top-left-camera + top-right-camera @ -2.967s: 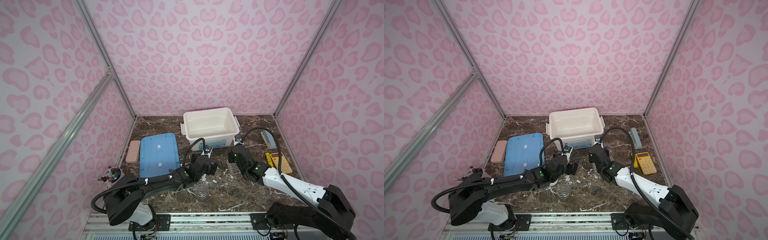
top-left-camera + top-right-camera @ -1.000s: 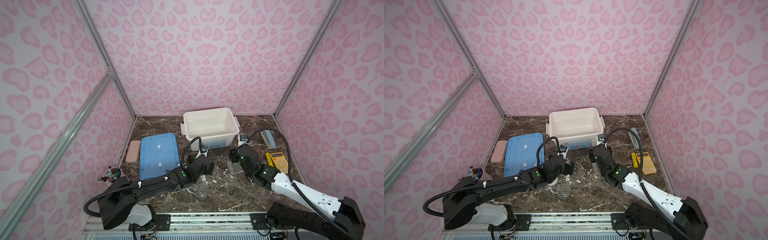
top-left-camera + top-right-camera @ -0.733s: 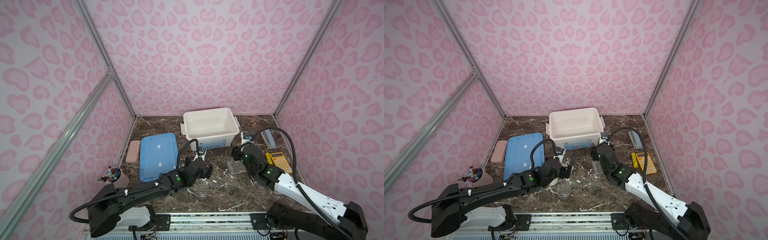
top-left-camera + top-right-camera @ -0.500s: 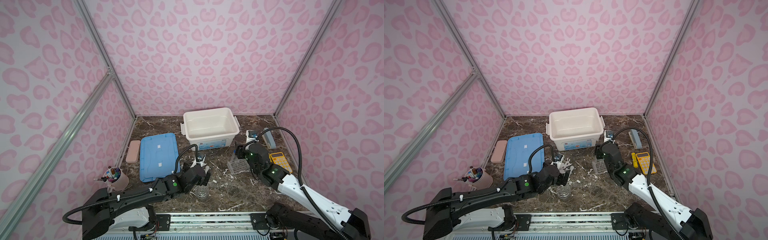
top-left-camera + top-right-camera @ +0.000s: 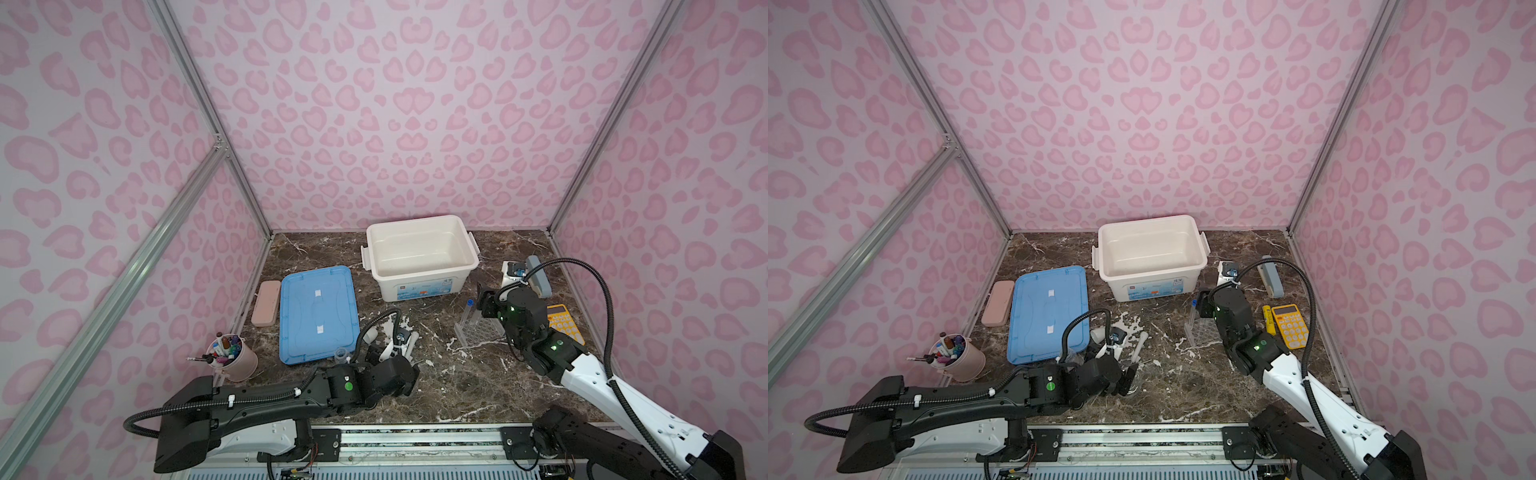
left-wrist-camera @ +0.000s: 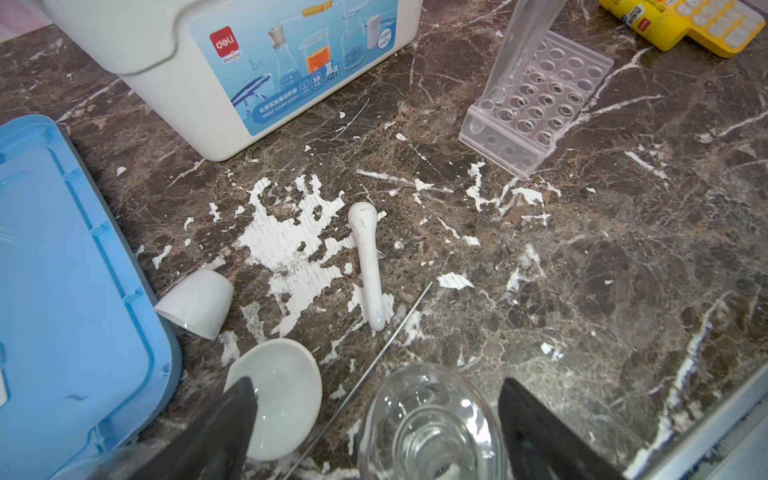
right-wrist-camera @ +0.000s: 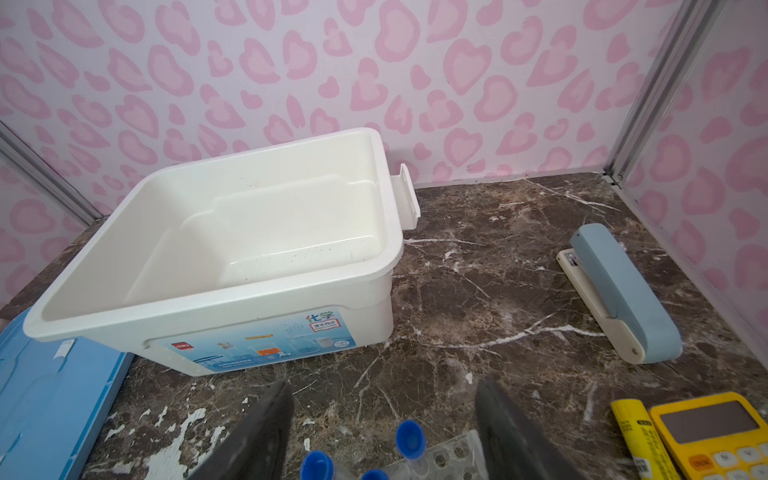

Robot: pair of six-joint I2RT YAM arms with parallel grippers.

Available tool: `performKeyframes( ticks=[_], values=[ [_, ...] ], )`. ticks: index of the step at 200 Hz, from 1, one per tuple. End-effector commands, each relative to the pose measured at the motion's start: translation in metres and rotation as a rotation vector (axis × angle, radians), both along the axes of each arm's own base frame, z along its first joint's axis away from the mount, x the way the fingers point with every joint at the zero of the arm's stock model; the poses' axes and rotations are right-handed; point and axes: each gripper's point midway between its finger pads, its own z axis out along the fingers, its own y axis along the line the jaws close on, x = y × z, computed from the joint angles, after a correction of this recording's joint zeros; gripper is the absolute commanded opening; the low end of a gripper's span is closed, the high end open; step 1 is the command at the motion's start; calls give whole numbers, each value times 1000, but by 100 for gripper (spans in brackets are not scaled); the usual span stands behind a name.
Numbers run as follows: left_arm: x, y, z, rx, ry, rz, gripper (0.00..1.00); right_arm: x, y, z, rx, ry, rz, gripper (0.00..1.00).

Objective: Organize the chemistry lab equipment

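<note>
In the left wrist view my left gripper (image 6: 376, 384) is open, its jaws wide on either side of a clear glass flask (image 6: 432, 424) with gaps on both sides. Beyond it lie a white dish (image 6: 286, 399), a tipped white cup (image 6: 195, 301) and a pestle (image 6: 370, 266). The clear rack (image 5: 478, 330) stands right of centre with a blue-capped test tube (image 5: 469, 303) upright in it. My right gripper (image 7: 384, 384) hovers open just above the rack (image 7: 449, 457), and three blue caps (image 7: 409, 432) show under it. Nothing sits between its fingertips.
An open white bin (image 5: 419, 237) stands at the back middle, with its blue lid (image 5: 318, 311) lying to the left. A pink cup of pens (image 5: 232, 357) and a pink case (image 5: 266, 303) are further left. A yellow calculator (image 5: 1291, 326), a glue stick (image 5: 1268, 320) and a stapler (image 7: 623, 291) are at the right. A thin metal rod (image 6: 374, 361) lies by the flask.
My left arm has drawn back toward the front edge, bringing its jaws around the flask and narrowing them slightly. My right gripper has moved back and to the right over the rack.
</note>
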Motion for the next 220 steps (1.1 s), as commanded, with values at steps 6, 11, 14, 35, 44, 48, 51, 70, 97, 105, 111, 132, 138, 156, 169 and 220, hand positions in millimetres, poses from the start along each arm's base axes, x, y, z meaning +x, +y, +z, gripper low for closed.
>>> performKeyframes(
  ticks=[6, 11, 14, 35, 44, 48, 51, 70, 97, 105, 111, 132, 138, 156, 169, 220],
  values=[
    [-5, 6, -6, -10, 36, 27, 90, 0, 0, -4, 10, 11, -1, 71],
    [-7, 6, -7, -11, 41, 24, 88, 0, 0, -4, 10, 13, 0, 71],
    [-7, 5, -7, -12, 44, 23, 88, 0, 0, -4, 10, 14, 0, 70],
    [-12, 5, -11, -9, 61, 9, 85, 0, 1, -7, 9, 24, 4, 70],
    [-14, 5, -13, -3, 67, 6, 84, 0, 1, -7, 10, 26, 3, 70],
    [-15, 5, -14, 2, 69, 3, 84, 0, 1, -7, 11, 27, 3, 71],
    [-15, 5, -14, 4, 72, 2, 83, 0, 1, -7, 11, 27, 2, 71],
    [-18, 4, -19, 18, 85, -11, 81, 0, 1, -9, 13, 33, 1, 70],
    [-20, 4, -26, 40, 100, -12, 79, 0, 1, -11, 14, 38, 1, 70],
    [-20, 4, -29, 44, 105, -9, 78, -1, 1, -11, 13, 40, 2, 70],
    [-20, 3, -30, 46, 109, -11, 78, -1, 1, -11, 12, 39, 2, 70],
    [-21, 2, -32, 50, 119, -16, 76, 0, 0, -12, 16, 41, 0, 70],
    [-21, 2, -33, 52, 119, -16, 75, 0, 1, -13, 16, 42, 1, 70],
    [-22, 3, -36, 61, 127, -15, 75, 1, 1, -14, 17, 47, 3, 70],
    [-22, 4, -38, 68, 129, -15, 75, 0, 1, -14, 14, 49, 3, 71],
    [-23, 1, -42, 84, 141, -20, 73, -2, -4, -16, 16, 54, -10, 71]
  ],
)
